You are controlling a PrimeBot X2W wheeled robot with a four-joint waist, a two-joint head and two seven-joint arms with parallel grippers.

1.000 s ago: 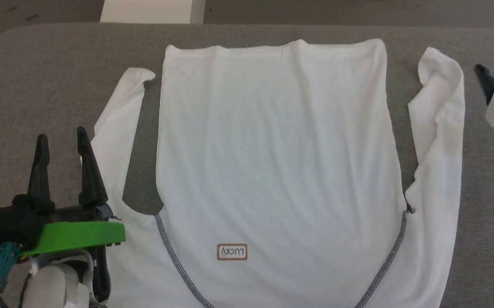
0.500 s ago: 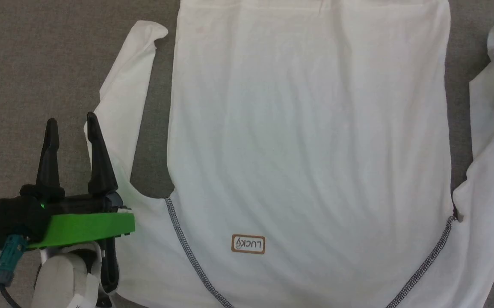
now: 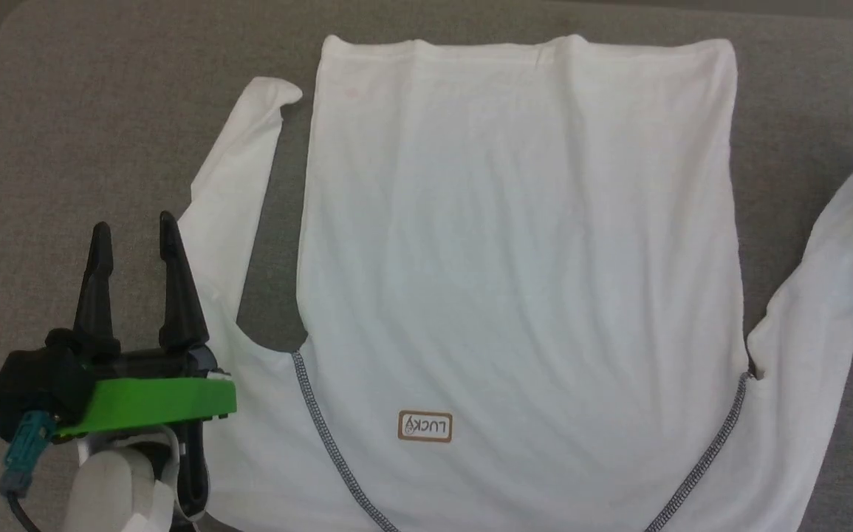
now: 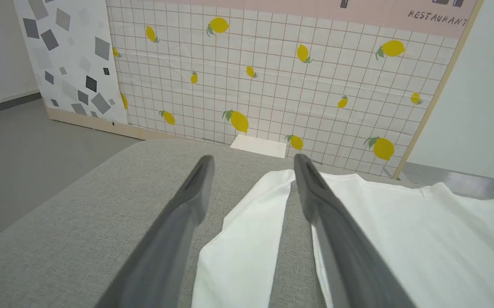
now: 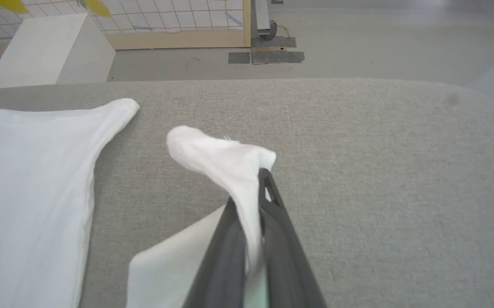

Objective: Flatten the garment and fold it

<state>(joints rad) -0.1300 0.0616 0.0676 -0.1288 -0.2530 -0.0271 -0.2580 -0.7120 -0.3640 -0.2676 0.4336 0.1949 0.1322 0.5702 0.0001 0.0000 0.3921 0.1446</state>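
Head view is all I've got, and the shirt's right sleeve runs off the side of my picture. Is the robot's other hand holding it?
Observer: Yes, the right gripper is shut on the garment's right sleeve, which is pinched between its fingers.
Operator: Is it up in the air?
Observer: The pinched end looks lifted off the grey table, and the cuff flops forward past the tips.
Operator: What's past the table?
Observer: A white box stands on the floor beyond the far edge.
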